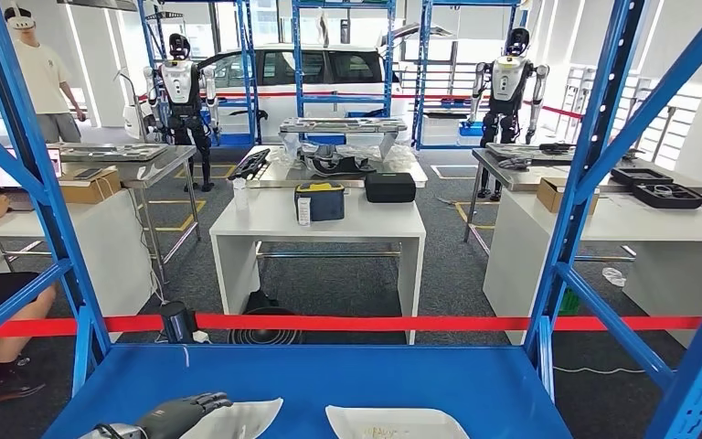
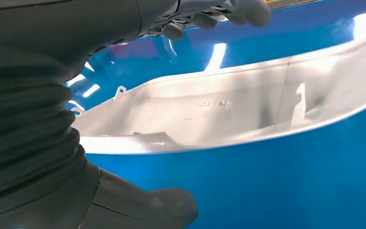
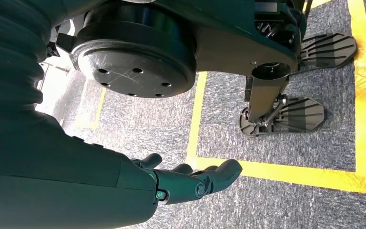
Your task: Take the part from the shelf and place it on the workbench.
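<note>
Two white moulded parts lie on the blue shelf board [image 1: 329, 375] right in front of me: one to the left [image 1: 242, 419] and one to the right [image 1: 393, 422]. My left hand [image 1: 178, 413] reaches over the near end of the left part, fingers spread. In the left wrist view this part [image 2: 228, 114] is a long curved shell lying between the thumb [image 2: 171, 205] and the fingers [image 2: 248, 12], with a gap on both sides. My right hand [image 3: 190, 181] hangs beside my leg above the carpet, fingers stretched out and holding nothing.
Blue shelf uprights [image 1: 32, 174] [image 1: 585, 174] frame the opening. Beyond a red tape barrier [image 1: 347, 323] stands a white table [image 1: 265, 219] with a box and a case. More tables, other robots and two people at the left are further off.
</note>
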`<state>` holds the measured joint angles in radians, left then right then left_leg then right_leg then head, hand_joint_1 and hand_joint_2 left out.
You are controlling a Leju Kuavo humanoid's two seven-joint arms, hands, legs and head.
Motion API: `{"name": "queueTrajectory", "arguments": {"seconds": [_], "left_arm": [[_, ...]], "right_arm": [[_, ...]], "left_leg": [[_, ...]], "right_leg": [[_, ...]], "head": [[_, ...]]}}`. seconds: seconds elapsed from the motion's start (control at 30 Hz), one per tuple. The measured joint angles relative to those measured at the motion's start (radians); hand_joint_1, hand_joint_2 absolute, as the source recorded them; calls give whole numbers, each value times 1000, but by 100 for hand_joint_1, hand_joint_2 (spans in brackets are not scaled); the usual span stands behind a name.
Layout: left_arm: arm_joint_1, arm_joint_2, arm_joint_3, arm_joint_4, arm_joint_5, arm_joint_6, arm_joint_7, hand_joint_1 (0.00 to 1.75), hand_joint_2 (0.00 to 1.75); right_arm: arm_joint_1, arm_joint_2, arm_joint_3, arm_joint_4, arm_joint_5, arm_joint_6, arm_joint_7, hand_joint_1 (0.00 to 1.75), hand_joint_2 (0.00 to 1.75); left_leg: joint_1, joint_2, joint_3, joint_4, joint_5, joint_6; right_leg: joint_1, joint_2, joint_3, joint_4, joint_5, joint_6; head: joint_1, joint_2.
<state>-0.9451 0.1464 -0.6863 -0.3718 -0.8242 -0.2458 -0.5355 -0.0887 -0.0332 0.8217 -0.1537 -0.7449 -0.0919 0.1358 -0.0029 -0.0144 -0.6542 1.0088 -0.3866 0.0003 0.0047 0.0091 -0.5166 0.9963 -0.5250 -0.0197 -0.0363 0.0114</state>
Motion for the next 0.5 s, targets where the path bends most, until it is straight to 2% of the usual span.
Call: {"name": "queueTrajectory", "arguments": {"seconds": [0.23,0.27,0.37,0.4,0.5], "left_arm": [[1,-4,-88,11,-79,52,73,0,175],[1,-5,-101,13,-91,58,85,29,175],[0,-5,-133,20,-115,69,112,160,175],[0,-5,-141,22,-119,69,117,175,175],[0,-5,-159,31,-124,69,128,175,175]], "right_arm": [[0,0,3,0,0,0,1,0,175],[0,0,4,0,0,0,1,0,175],[0,0,7,0,0,-1,1,0,175],[0,0,8,0,0,-1,2,0,175],[-1,0,11,0,0,0,3,0,175]], "left_leg": [[0,0,0,0,0,0],[0,0,0,0,0,0],[0,0,0,0,0,0],[0,0,0,0,0,0],[0,0,0,0,0,0]], "right_leg": [[0,0,0,0,0,-1],[0,0,0,1,0,-1],[0,0,0,1,0,-1],[0,0,0,1,0,-1],[1,0,0,1,0,-1]], "head": [[0,0],[0,0],[0,0],[0,0],[0,0]]}}
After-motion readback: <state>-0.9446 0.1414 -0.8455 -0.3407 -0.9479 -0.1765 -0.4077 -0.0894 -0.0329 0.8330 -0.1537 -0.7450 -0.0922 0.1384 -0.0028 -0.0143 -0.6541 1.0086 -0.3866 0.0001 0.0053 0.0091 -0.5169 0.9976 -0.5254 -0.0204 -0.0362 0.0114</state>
